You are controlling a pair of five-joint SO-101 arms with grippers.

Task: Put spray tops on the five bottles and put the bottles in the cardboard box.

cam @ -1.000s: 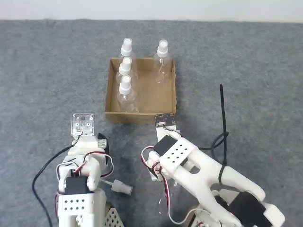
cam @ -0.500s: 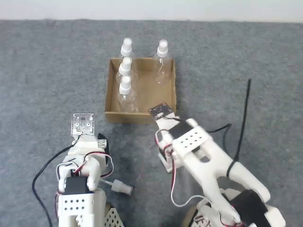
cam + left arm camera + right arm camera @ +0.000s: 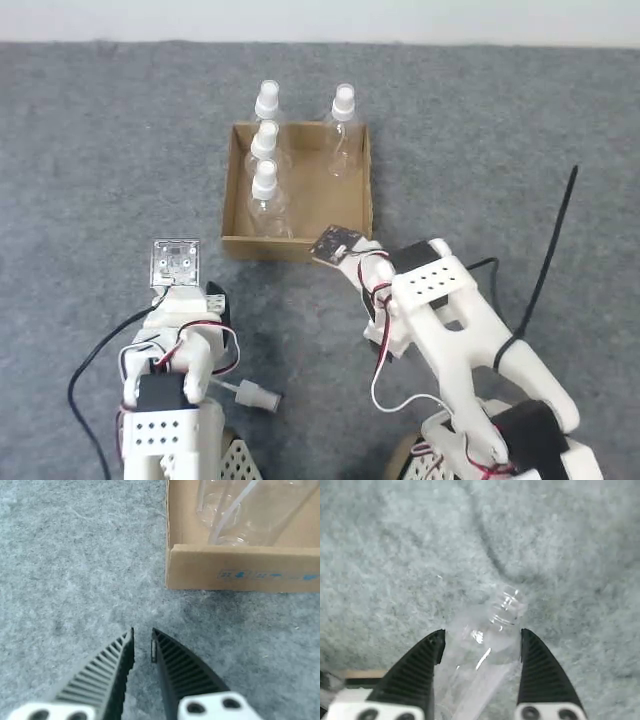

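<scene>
The cardboard box (image 3: 232,190) holds several clear bottles with white spray tops (image 3: 264,182); its front wall (image 3: 240,570) is just ahead of my left gripper. My right gripper (image 3: 482,635) is shut on a clear bottle (image 3: 490,630) whose open neck has no top and points away over the carpet. The right arm (image 3: 430,290) is close to the box's near right corner. One loose spray top (image 3: 256,396) lies on the carpet beside the left arm. My left gripper (image 3: 142,632) hangs low over the carpet, fingers nearly together with nothing between them.
Grey carpet covers the whole table, with bare room left and right of the box. A black cable (image 3: 545,270) rises from the right arm. Bottle bases (image 3: 240,510) show above the box's front wall.
The right arm has swung to the right and slightly toward the box's right corner, carrying the bottle. The left arm and the loose spray top have stayed put.
</scene>
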